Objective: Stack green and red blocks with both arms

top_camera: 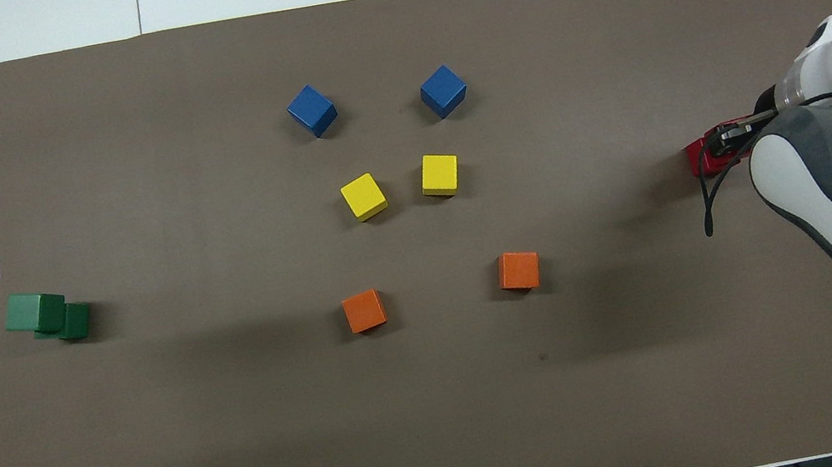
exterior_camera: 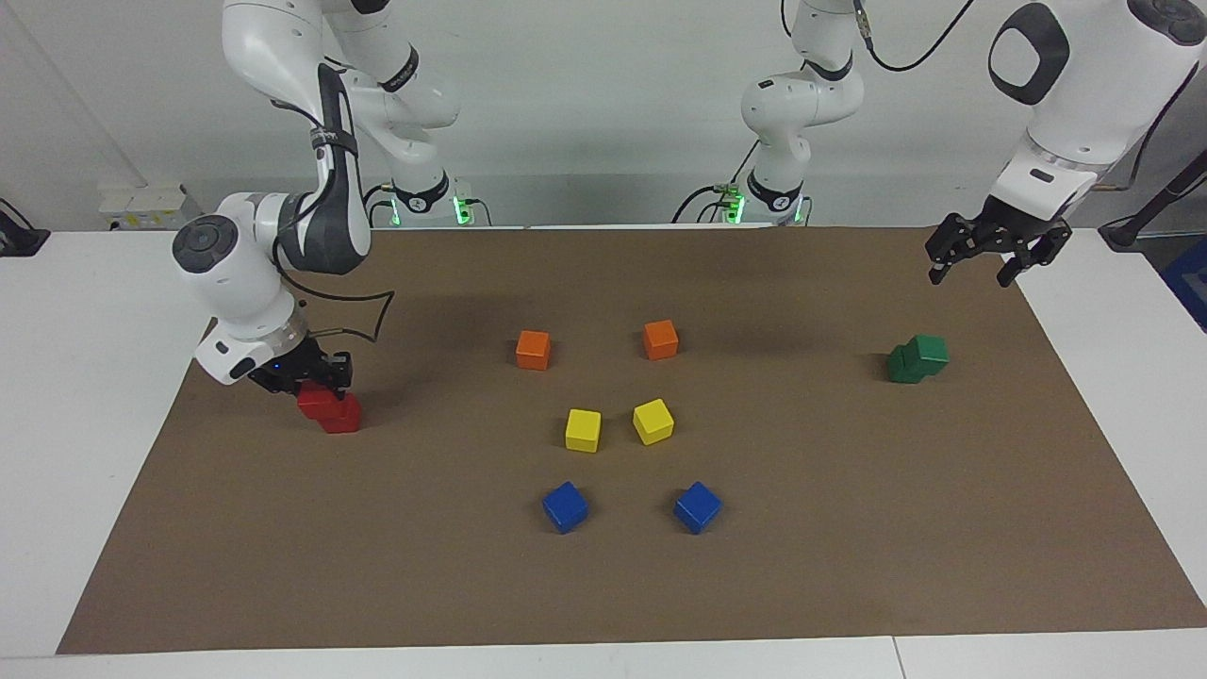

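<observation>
At the right arm's end of the brown mat point(exterior_camera: 849, 566), we see the right gripper point(exterior_camera: 316, 382) clamped on the upper red block point(exterior_camera: 316, 401), which sits askew on the lower red block point(exterior_camera: 341, 418). At the left arm's end, the two green blocks point(exterior_camera: 917, 358) stand stacked, the top one offset. The left gripper point(exterior_camera: 981, 259) hangs above the mat's edge, jaws spread wide and holding nothing.
</observation>
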Controlling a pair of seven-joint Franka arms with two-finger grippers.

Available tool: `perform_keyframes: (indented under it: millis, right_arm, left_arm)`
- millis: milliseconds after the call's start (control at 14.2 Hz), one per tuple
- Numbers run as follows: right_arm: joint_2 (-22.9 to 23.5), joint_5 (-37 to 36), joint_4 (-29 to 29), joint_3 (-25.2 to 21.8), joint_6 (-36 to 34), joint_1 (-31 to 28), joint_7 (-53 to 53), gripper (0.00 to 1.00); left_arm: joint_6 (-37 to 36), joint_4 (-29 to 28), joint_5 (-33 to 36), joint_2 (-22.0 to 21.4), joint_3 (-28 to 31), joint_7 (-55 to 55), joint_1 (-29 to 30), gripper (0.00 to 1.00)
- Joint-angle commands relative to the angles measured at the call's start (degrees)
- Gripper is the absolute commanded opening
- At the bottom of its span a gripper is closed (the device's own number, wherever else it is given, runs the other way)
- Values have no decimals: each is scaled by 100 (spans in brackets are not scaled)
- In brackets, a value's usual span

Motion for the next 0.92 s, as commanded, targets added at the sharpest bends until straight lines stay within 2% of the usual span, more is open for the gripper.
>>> perform_keyframes:
  millis: [0,352,846]
  right_arm:
    - [-9,38,-115,12,202,-10,-180,0]
    - [-18,38,-169,12,246,-1,-171,0]
    - [-18,38,-169,12,246,-1,-162,0]
  left_arm:
    - [-264,144,79,-55,453,-565,-566,100]
    - [-730,592,88,112,462,-593,-655,100]
    - [-573,549,26,94,454,-593,-638,100]
